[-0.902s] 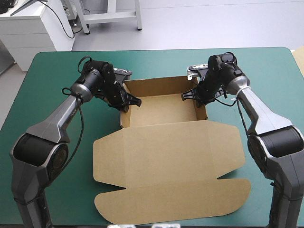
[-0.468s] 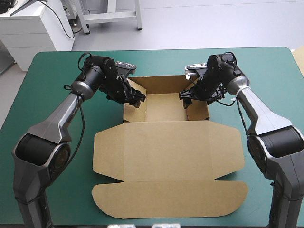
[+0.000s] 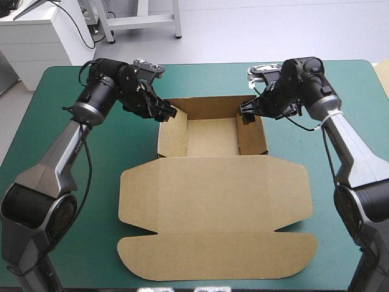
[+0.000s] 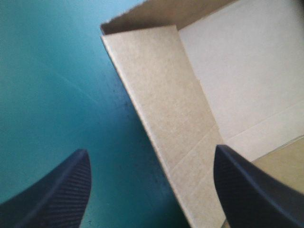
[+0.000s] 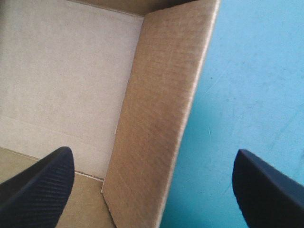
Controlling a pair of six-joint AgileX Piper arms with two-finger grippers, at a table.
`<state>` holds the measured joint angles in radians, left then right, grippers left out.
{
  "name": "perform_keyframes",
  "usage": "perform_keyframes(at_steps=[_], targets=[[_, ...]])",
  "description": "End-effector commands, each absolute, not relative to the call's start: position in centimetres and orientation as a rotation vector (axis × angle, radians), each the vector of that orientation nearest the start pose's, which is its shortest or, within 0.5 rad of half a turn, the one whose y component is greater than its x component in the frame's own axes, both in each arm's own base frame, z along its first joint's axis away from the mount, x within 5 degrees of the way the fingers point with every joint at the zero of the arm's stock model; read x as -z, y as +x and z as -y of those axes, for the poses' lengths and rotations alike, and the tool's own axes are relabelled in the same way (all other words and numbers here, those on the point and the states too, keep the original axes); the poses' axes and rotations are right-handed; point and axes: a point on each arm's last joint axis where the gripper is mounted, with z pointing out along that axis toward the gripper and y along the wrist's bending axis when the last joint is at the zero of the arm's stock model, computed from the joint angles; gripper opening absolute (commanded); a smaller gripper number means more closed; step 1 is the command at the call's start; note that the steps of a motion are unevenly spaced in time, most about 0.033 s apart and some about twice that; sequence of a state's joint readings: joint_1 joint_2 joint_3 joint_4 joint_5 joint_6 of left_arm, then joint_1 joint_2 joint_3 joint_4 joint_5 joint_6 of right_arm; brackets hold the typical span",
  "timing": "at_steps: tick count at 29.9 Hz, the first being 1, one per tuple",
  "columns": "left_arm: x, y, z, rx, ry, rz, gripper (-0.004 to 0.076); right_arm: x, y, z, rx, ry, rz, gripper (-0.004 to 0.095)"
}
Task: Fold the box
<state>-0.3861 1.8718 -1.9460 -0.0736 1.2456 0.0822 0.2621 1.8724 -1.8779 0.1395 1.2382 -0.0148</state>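
Observation:
The brown box [image 3: 211, 137] lies mid-table as an open tray with its side walls raised, and its lid [image 3: 213, 207] lies flat toward the front edge. My left gripper [image 3: 165, 112] hovers open at the far end of the tray's left wall. In the left wrist view that wall [image 4: 161, 109] runs between the spread fingers [image 4: 57, 194] of the left gripper [image 4: 152, 187], untouched. My right gripper [image 3: 248, 113] stands open over the right wall's far end. The right wrist view shows this wall [image 5: 161, 109] upright below the right gripper [image 5: 152, 190], free of its fingers [image 5: 33, 190].
The bare teal-green cover [image 3: 61, 182] surrounds the box on both sides and behind it. A pale board edge [image 3: 383, 72] shows just past the table's right side. The lid's rounded front flap [image 3: 213, 258] reaches close to the near edge.
Both grippers have opened and let go of the tray's side walls. They have risen almost straight up from the tray. The walls now stand upright on their own.

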Motion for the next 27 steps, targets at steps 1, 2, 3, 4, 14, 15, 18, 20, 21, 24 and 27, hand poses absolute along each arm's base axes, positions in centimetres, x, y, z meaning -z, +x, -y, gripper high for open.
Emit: perform_keyframes(at_steps=[1, 2, 3, 4, 14, 15, 18, 20, 21, 24, 27], targets=[[-42.9, 34.1, 14.8, 0.237, 0.6, -2.439, 0.0503, -39.6, 36.4, -10.7, -0.273, -0.369, -2.564, 0.0831], [-44.0, 33.6, 14.7, 0.252, 0.595, -2.407, 0.049, -39.9, 36.2, -10.6, -0.273, -0.368, -2.555, 0.0831], [-45.1, 33.0, 14.5, 0.27, 0.59, -2.374, 0.0477, -40.2, 35.9, -10.6, -0.274, -0.368, -2.545, 0.0831], [-46.3, 32.2, 14.3, 0.287, 0.585, -2.337, 0.0449, -40.7, 35.6, -10.5, -0.275, -0.367, -2.534, 0.0831], [-53.1, 24.6, 10.1, 0.11, 0.631, -2.086, 0.0011, -42.1, 34.5, -10.2, -0.278, -0.366, -2.495, 0.0831], [-53.5, 23.8, 9.8, 0.109, 0.632, -2.071, -0.0006, -42.1, 34.5, -10.2, -0.278, -0.366, -2.495, 0.0831], [-53.8, 21.6, 8.9, 0.098, 0.649, -2.052, -0.0008, -42.0, 34.5, -10.2, -0.277, -0.366, -2.497, 0.0831], [-53.3, 20.4, 8.4, 0.097, 0.653, -2.064, -0.0008, -41.9, 34.6, -10.2, -0.271, -0.368, -2.499, 0.0831], [-52.9, 19.9, 8.1, 0.088, 0.655, -2.078, -0.0008, -41.7, 34.8, -10.2, -0.271, -0.368, -2.504, 0.0831], [-50.6, 18.7, 7.1, 0.014, 0.675, -2.144, -0.0008, -41.4, 35.0, -10.3, -0.272, -0.369, -2.513, 0.0831], [-47.8, 17.8, 5.7, -0.143, 0.689, -2.218, -0.0008, -40.8, 35.4, -10.4, -0.27, -0.373, -2.527, 0.0831]])
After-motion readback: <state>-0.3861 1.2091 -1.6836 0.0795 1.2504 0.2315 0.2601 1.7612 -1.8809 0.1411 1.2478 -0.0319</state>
